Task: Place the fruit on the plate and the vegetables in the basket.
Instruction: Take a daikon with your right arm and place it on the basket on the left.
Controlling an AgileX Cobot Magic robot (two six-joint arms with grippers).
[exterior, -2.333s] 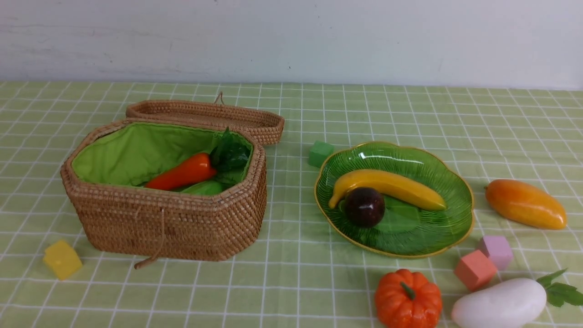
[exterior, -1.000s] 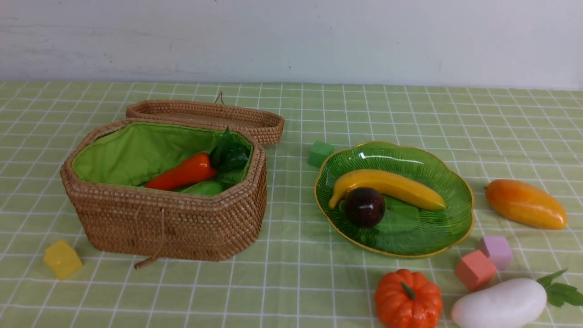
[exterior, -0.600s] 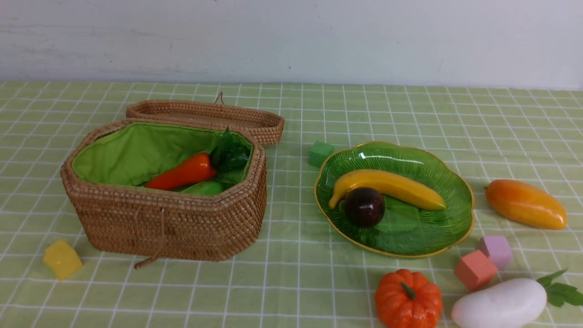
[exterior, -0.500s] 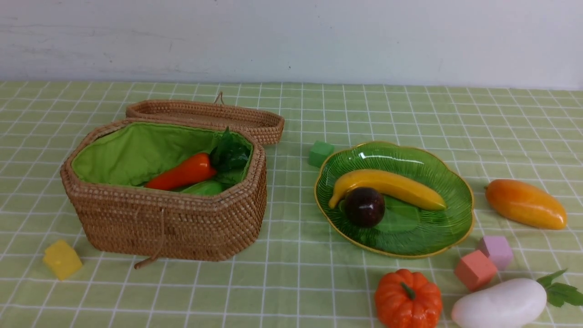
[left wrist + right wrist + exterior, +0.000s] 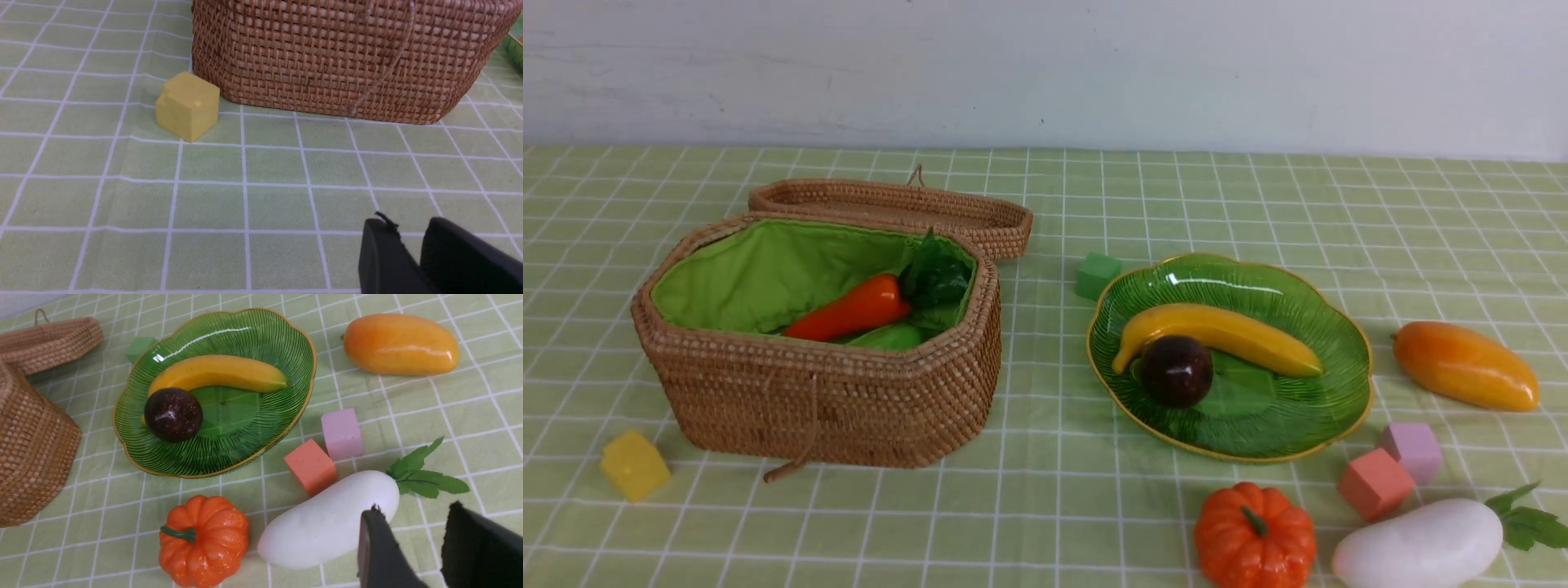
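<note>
Green checked tablecloth (image 5: pixel 1054 506) covers the table. Sorted by kind, carrot (image 5: pixel 849 309) and cucumber (image 5: pixel 892 336) lie in the basket (image 5: pixel 849 408), banana (image 5: pixel 1225 335) and mangosteen (image 5: pixel 1176 371) on the plate (image 5: pixel 1307 408). Mango (image 5: pixel 1466 366), pumpkin (image 5: pixel 1254 539) and radish (image 5: pixel 1417 545) wait toward the right edge. Left gripper (image 5: pixel 408 228) and right gripper (image 5: pixel 414 514) hang empty, jaws parted.

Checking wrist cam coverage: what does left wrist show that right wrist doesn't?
Only left wrist: yellow cube by the basket, left gripper. Only right wrist: banana, mangosteen, mango, pumpkin, radish, pink cube, orange cube, green cube, lid, right gripper. Both: basket, checked cloth, plate (a sliver in left wrist).
</note>
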